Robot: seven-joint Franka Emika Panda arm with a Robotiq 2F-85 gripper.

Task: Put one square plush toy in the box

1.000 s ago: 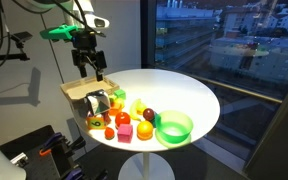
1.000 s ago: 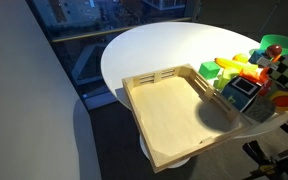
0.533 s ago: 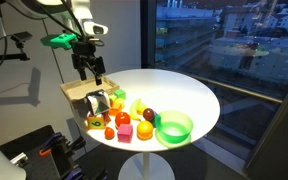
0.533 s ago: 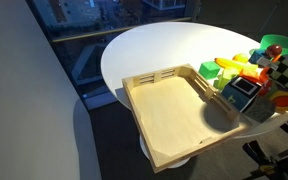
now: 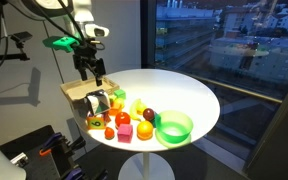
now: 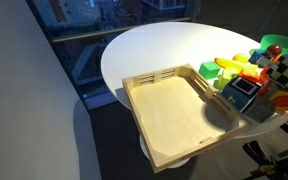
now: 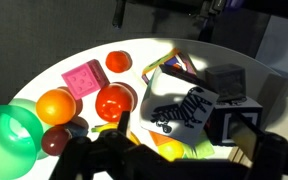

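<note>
Arm [image 5: 81, 18] enters from top, white links bent over, wrist pointing down. Green bracket [image 5: 59, 40] sticks out sideways at the wrist. Gripper [image 5: 92, 70] hangs vertical in an exterior view, fingers down, raised in the air. Wrist view: gripper [image 7: 179, 162] a dark blur along bottom edge, jaws spread wide, nothing between them.

On my screen the arm [image 5: 83, 12] has white links, a bright green piece [image 5: 58, 41] at its wrist, and a black gripper [image 5: 93, 74].
</note>
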